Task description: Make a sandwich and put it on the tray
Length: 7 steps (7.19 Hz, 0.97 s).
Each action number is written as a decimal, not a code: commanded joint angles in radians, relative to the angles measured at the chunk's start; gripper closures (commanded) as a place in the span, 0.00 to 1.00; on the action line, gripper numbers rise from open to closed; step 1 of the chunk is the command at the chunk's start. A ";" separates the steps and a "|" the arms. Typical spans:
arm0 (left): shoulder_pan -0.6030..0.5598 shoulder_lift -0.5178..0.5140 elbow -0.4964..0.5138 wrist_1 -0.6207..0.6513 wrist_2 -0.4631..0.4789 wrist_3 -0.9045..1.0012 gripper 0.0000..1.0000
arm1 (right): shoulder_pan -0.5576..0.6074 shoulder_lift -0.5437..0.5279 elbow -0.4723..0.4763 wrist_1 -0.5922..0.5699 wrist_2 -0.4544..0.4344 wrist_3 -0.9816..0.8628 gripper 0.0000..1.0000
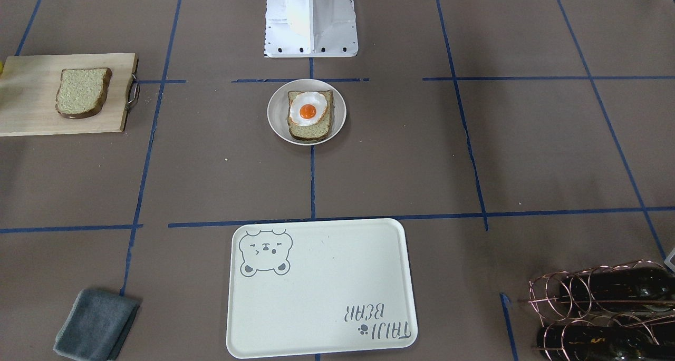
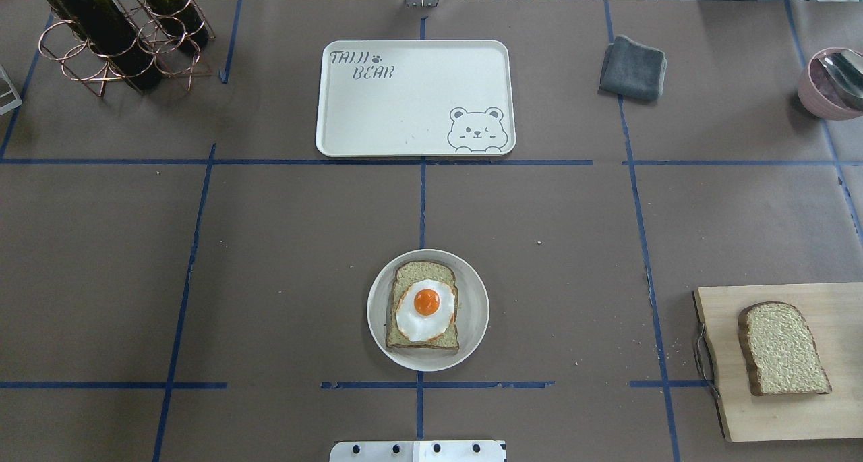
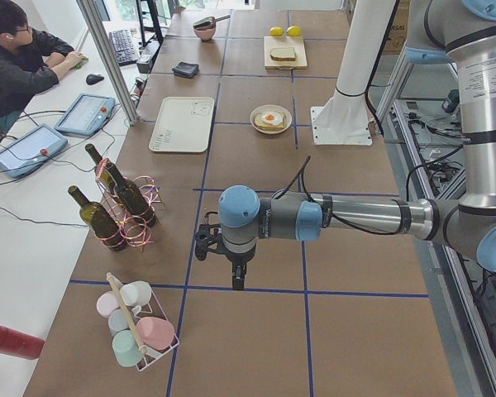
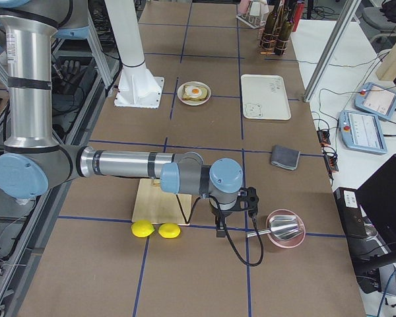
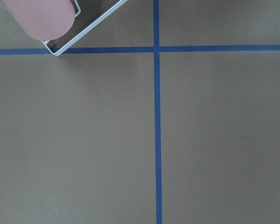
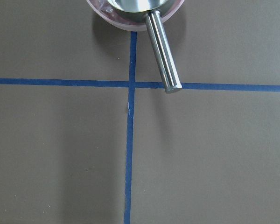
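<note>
An egg-topped bread slice [image 2: 412, 275] sits on the plate [image 2: 476, 313], lower centre overhead (second slice [image 2: 782, 347] on the board [image 2: 802, 418], lower right). Left gripper [image 3: 238, 284], right gripper [image 4: 219, 231]: open or closed, cannot tell.

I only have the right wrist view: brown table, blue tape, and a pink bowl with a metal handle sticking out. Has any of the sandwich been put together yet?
Observer: Partly. One slice of bread lies on a round white plate, with a fried egg on top of it.
Operator: What is still missing?
Observer: The second slice lies alone on the wooden cutting board, off to the robot's right.
Operator: And the place it all ends up?
Observer: The tray holds nothing. It sits beyond the plate, on the side far from the robot.
</note>
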 commanded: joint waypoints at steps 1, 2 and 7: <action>0.000 -0.002 -0.001 -0.002 -0.002 -0.002 0.00 | -0.002 0.002 -0.002 0.000 0.001 0.004 0.00; 0.000 -0.012 -0.006 -0.003 -0.002 -0.002 0.00 | -0.002 0.005 0.003 0.000 0.005 0.004 0.00; 0.069 -0.221 0.002 -0.015 -0.003 -0.140 0.00 | -0.107 0.123 -0.032 0.112 0.067 0.031 0.00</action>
